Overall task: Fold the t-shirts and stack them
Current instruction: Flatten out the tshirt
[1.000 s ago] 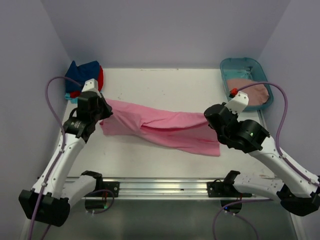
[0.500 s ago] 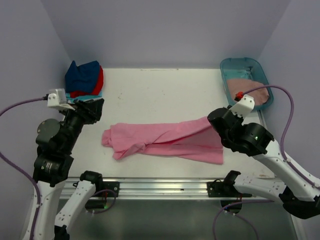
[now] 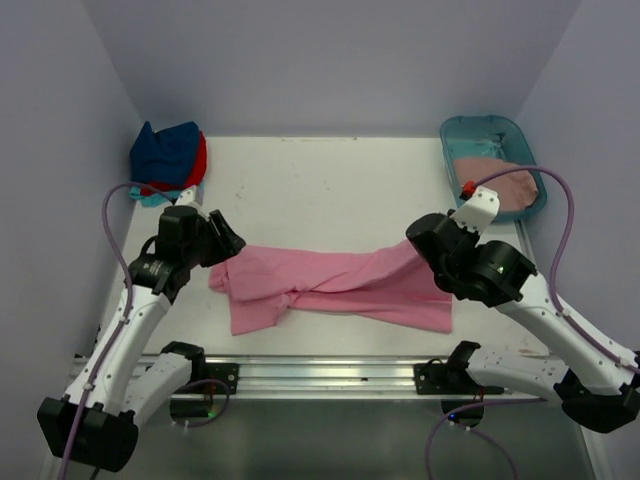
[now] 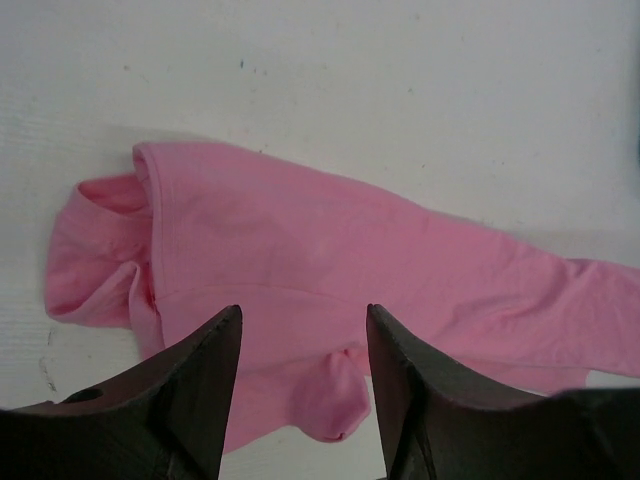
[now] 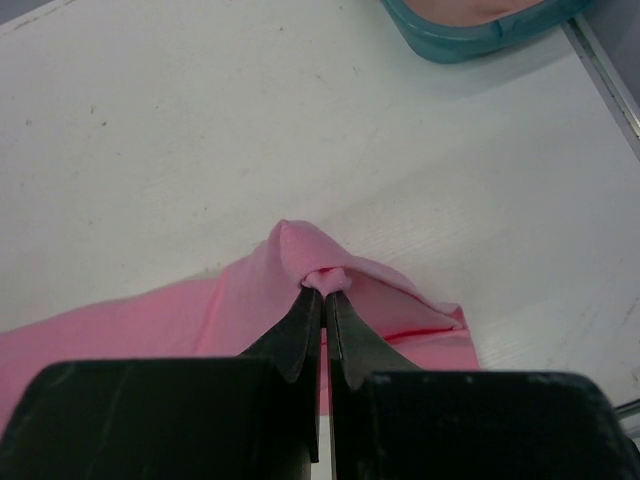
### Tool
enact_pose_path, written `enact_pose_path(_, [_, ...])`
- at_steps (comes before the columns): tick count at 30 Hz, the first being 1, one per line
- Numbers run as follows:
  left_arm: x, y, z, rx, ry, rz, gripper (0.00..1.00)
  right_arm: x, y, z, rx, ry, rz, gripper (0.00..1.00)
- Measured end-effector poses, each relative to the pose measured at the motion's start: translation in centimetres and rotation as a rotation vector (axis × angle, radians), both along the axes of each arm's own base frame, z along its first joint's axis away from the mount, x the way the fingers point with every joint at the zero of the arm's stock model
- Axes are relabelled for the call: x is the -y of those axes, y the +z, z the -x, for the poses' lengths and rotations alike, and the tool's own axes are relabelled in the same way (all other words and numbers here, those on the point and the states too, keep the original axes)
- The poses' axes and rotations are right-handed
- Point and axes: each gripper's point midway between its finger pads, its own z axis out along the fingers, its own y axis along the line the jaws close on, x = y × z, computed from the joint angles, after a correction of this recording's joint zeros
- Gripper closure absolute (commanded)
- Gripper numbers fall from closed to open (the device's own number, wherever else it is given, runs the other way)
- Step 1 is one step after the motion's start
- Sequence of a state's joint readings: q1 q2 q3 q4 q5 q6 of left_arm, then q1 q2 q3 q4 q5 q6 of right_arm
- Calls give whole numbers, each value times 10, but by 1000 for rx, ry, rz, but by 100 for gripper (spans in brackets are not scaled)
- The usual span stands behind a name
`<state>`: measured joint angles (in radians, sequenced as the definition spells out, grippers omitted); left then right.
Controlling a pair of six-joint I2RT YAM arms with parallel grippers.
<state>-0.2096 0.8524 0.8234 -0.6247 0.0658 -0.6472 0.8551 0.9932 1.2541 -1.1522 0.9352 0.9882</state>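
top view: bright pink t-shirt [image 3: 330, 290] lies stretched crosswise on the table [image 3: 330, 180], bunched at its left end. left gripper [image 3: 226, 243] sits just beside that end, right gripper [image 3: 420, 252] at the right end. folded stack [image 3: 168, 160] of navy, red and turquoise shirts in the far left corner; dusty rose shirt [image 3: 500, 185] in the teal tub [image 3: 478, 132], far right.
left wrist: fingers [image 4: 200, 380] apart, nothing between them, pink cloth below.
right wrist: jaws together, pinching a raised fold of the pink shirt.
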Motion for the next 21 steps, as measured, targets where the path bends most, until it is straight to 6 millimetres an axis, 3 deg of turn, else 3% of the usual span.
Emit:
enact_pose_path(4, [8, -50, 5, -155, -21, 13, 42, 0, -2, -1, -8, -1, 10, 100])
enact_pose_path(10, [10, -122, 47, -389, -47, -9, 42, 1, -1, -2, -9, -3, 14, 100])
enact_pose_path(13, [15, -131, 57, -430, -66, -30, 41, 1, -1, -2, -8, -2, 12, 100])
enact_pose_path(21, [21, -133, 60, -424, -48, -71, 37, 1, -1, -4, -6, -4, 10, 100])
